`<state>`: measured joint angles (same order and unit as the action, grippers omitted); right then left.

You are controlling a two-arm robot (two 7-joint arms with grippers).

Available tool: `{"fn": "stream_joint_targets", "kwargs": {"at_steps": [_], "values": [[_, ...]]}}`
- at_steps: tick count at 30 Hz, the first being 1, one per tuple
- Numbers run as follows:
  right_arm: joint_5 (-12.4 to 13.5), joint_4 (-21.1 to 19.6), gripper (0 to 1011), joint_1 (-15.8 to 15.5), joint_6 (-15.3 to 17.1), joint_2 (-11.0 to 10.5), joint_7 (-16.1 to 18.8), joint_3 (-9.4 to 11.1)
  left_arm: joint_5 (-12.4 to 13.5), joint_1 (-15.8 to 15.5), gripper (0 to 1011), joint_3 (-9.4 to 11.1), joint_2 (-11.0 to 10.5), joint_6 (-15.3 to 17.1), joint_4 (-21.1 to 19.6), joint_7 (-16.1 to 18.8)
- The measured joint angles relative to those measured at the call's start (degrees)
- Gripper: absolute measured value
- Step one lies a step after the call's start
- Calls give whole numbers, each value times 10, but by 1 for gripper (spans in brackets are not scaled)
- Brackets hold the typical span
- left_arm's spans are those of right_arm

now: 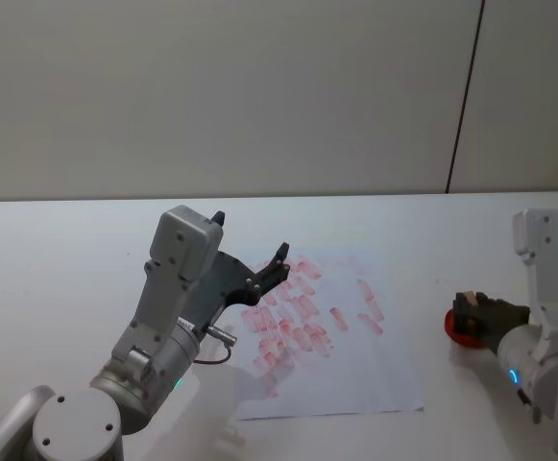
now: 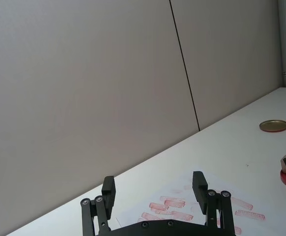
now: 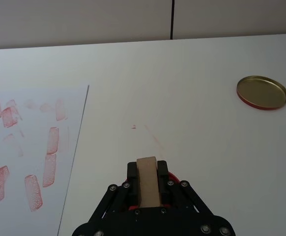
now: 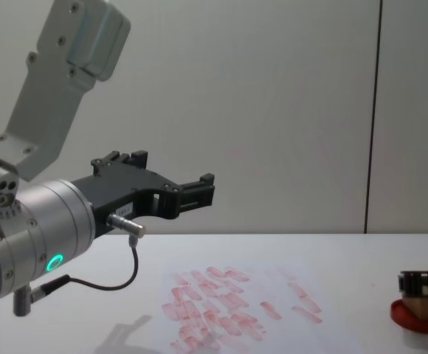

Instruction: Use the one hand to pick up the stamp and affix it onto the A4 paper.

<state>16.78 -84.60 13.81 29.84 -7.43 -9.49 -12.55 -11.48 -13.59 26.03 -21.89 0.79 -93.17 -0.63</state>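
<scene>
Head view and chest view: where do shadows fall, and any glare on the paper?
Head view: the left gripper and its arm cast a soft shadow on the A4 paper's near left corner; no glare. Chest view: a faint shadow lies on the table below that arm; right gripper holding the stamp evenly lit.

One stamp (image 3: pixel 146 179) is counted, clamped between the two fingers (image 3: pixel 132 171) of the right gripper (image 3: pixel 147 169), with one red ink pad (image 4: pixel 412 321) beneath them. One A4 paper (image 1: pixel 375 375) is seen below the two spread fingers of the left gripper (image 2: pixel 155 189). One gold lid (image 3: pixel 262 92) lies well beyond the right fingers, on one desk (image 1: pixel 48 250).
</scene>
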Motion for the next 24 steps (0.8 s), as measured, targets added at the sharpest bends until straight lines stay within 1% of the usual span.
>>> {"fn": "stream_joint_targets", "kwargs": {"at_steps": [11,20,24], "values": [[-5,6,225,3,12,4,-15,3,0,0,993,0,0,0,0,0],[-6,12,224,6,13,7,-17,6,0,0,993,0,0,0,0,0],[-6,14,224,6,9,8,-15,7,0,0,993,0,0,0,0,0]]}}
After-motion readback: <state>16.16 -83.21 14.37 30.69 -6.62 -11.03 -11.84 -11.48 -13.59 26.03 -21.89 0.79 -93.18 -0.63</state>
